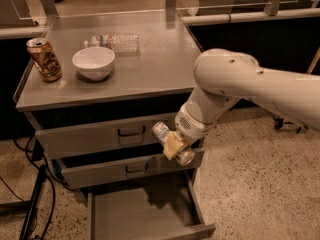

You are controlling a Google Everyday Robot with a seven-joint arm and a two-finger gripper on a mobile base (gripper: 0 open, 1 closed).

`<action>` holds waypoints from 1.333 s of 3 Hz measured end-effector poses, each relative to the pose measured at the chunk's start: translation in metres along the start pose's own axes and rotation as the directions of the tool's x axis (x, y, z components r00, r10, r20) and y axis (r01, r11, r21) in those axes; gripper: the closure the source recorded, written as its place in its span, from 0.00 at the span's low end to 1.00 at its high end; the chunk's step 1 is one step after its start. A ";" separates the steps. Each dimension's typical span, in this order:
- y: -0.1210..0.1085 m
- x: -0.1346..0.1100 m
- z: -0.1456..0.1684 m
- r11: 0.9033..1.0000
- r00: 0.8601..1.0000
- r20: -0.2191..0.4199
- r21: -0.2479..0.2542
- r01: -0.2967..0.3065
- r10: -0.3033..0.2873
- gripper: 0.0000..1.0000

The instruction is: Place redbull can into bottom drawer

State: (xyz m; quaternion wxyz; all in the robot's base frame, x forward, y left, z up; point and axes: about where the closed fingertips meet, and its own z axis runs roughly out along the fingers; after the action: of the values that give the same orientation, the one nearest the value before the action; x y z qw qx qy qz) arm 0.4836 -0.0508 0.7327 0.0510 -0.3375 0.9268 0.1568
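Observation:
My gripper (pixel 172 145) is shut on the redbull can (pixel 161 132), a slim silver can held tilted, its shiny top pointing up-left. The gripper hangs in front of the middle drawer (pixel 100 170), above the right part of the bottom drawer (pixel 130 216). The bottom drawer is pulled out and its flat grey floor shows bare. My white arm (pixel 240 84) comes in from the right and hides part of the cabinet's right side.
On the cabinet top (pixel 150 69) stand a gold-brown can (pixel 45 59), a white bowl (pixel 93 62) and a lying clear plastic bottle (pixel 115 41). The top drawer (pixel 90 136) is shut. Cables (pixel 35 204) run down the cabinet's left side. Speckled floor lies to the right.

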 end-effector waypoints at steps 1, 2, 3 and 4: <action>0.002 0.011 0.074 0.997 0.996 -0.077 -0.053 -0.058 0.054 1.00; 0.003 0.017 0.139 0.987 0.986 -0.133 -0.113 -0.115 0.100 1.00; 0.003 0.017 0.139 0.987 0.986 -0.133 -0.113 -0.115 0.100 1.00; 0.011 0.027 0.180 0.974 0.971 -0.206 -0.167 -0.154 0.118 1.00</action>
State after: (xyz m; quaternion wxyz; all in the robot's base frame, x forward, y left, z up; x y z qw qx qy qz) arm 0.4539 -0.0008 0.5598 -0.0821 -0.2898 0.9301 0.2102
